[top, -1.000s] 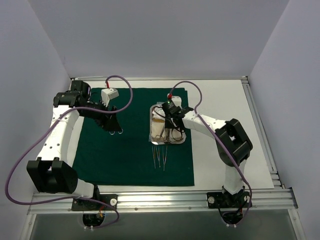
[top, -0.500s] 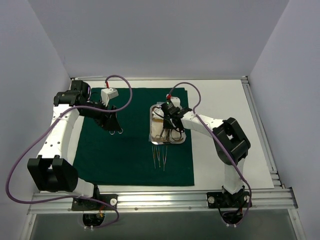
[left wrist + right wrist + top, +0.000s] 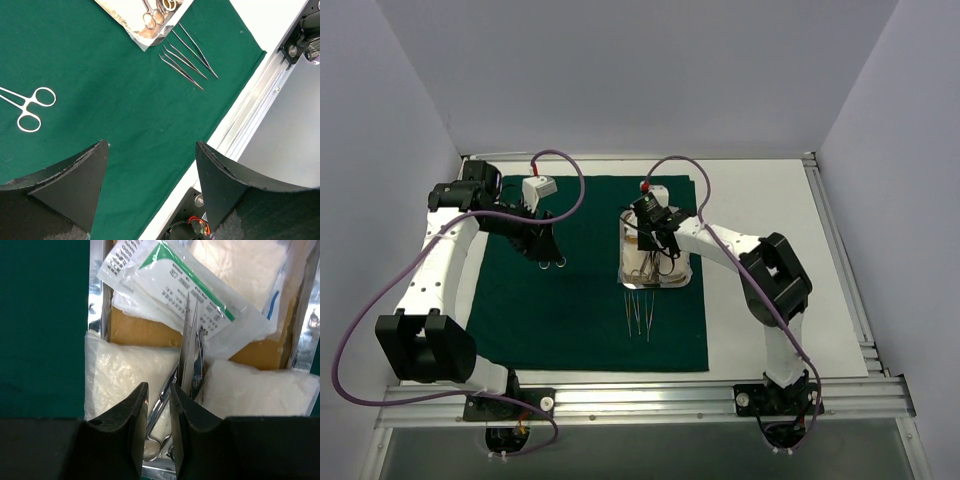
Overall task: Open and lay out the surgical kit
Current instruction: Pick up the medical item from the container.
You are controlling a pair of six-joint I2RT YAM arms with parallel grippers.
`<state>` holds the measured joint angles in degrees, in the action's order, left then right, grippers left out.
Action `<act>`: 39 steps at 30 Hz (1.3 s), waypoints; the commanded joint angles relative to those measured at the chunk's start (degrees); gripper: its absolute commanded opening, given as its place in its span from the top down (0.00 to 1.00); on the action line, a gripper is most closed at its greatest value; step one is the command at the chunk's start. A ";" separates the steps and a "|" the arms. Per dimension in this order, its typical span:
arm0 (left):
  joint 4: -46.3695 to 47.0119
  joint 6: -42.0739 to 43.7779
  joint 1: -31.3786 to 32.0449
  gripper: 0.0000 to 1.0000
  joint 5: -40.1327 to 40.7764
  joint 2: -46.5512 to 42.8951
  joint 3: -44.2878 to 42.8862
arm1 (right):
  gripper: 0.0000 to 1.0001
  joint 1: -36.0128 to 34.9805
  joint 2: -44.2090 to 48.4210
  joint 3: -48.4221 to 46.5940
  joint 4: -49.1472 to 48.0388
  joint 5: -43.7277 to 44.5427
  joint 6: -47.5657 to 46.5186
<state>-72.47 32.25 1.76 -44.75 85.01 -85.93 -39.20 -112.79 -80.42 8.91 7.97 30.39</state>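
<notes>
Nearest you, the dark green cloth [image 3: 580,330] lies spread flat on the table [image 3: 744,316]. The thin tweezers [image 3: 187,56] lie side by side on it, just off the near edge of the steel tray [image 3: 100,305].

Over that tray hangs your right gripper [image 3: 158,390]. Its jaws are drawn almost together, with only a slim gap left between them. Through that gap you see the shank of one of the silver clamps [image 3: 189,350] lying in the tray, with ring handles just below the fingertips. Whether the pads actually pinch that shank or only hover above it, you cannot tell from the wrist view.

Beyond the fingertips, white gauze pads [image 3: 125,375] fill both sides of the tray. At its far end a clear packet [image 3: 170,285] with a green stripe and printed text lies tilted across more gauze, and the tips of the clamps rest on top of it.

Farther off on the left half of the cloth, your left gripper [image 3: 151,146] is spread wide and grips nothing, with only bare cloth between its fingers. A lone clamp [image 3: 27,106] lies flat on the cloth just beside it, rings toward the gripper and apart from both fingers.
</notes>
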 commanded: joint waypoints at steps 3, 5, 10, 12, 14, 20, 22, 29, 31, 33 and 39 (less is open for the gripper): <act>0.40 1.32 -0.35 0.21 -1.04 -0.11 -0.55 | 0.79 0.88 -2.78 -3.42 3.05 1.79 -3.05; 0.22 1.32 -0.35 0.21 -1.04 -0.02 -0.73 | 0.78 0.97 -3.40 -4.48 3.40 1.96 -3.23; -0.39 1.50 -0.44 0.21 -1.30 0.07 -0.91 | 0.77 1.32 -5.15 -6.06 4.36 2.84 -3.67; -0.66 1.76 -0.35 0.21 -1.21 0.33 -0.99 | 0.77 1.32 -5.42 -6.41 4.89 3.02 -3.85; -0.83 1.85 -0.44 0.21 -1.30 0.77 -1.17 | 0.78 1.23 -5.16 -6.33 4.72 2.85 -4.11; -1.01 1.76 -0.44 0.21 -1.92 1.12 -1.52 | 0.78 2.02 -4.45 -6.06 4.45 2.84 -4.81; -1.10 1.76 -0.44 0.21 -1.66 1.03 -1.61 | 0.78 2.28 -4.80 -5.71 4.36 2.49 -5.34; -1.01 1.59 -0.53 0.21 -1.57 1.38 -1.52 | 0.80 2.64 -6.30 -4.13 1.55 -1.37 -5.96; -1.01 1.50 -0.44 0.21 -1.57 1.21 -1.52 | 0.83 2.72 -6.30 -3.95 1.29 -1.38 -5.87; -1.01 1.67 -0.44 0.21 -1.74 0.77 -1.35 | 0.85 2.73 -6.21 -3.78 0.94 -1.72 -5.96; -0.92 1.68 -0.44 0.21 -1.74 0.59 -1.17 | 0.91 2.81 -6.12 -3.86 0.32 -2.78 -6.66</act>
<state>-72.73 32.47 1.74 -44.80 86.32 -85.93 -36.73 -118.04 -84.71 9.67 6.13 24.84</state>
